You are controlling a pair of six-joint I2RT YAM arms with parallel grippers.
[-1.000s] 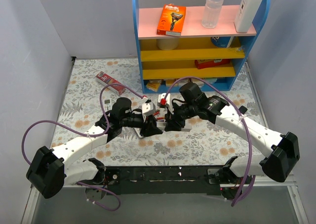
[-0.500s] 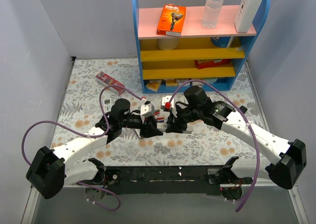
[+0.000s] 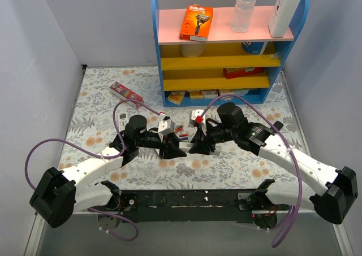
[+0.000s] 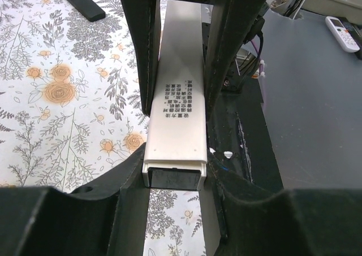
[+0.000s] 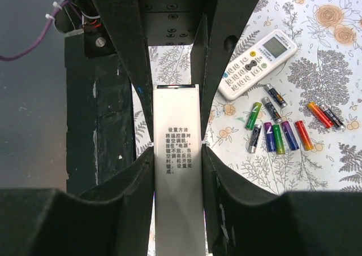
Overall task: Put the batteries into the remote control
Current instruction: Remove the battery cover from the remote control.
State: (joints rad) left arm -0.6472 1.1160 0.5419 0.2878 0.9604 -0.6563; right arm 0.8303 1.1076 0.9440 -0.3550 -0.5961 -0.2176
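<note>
One white remote control [image 4: 178,98] [image 5: 178,171] lies back side up, printed text showing, above the flowered tablecloth, and both grippers hold it. My left gripper [image 4: 180,69] [image 3: 171,148] is shut on its sides. Facing it from the other end, my right gripper [image 5: 176,143] [image 3: 201,144] is also shut on the remote's sides. The end nearest the left wrist camera is a dark closed window. In the top view the two grippers hide the remote only partly. Several batteries [image 5: 283,129] [image 3: 181,131], red, green, blue and black, lie loose on the cloth beside the right gripper.
A second white remote [image 5: 257,64] lies keypad up near the batteries. Behind stands a blue and yellow shelf [image 3: 226,52]. A red box [image 3: 125,94] and a small white remote [image 3: 123,120] lie at the left. The black base rail [image 3: 186,199] runs along the near edge.
The right arm's elbow has swung outward to the right and lower, and its gripper has shifted slightly toward the near edge. The left arm has hardly moved.
</note>
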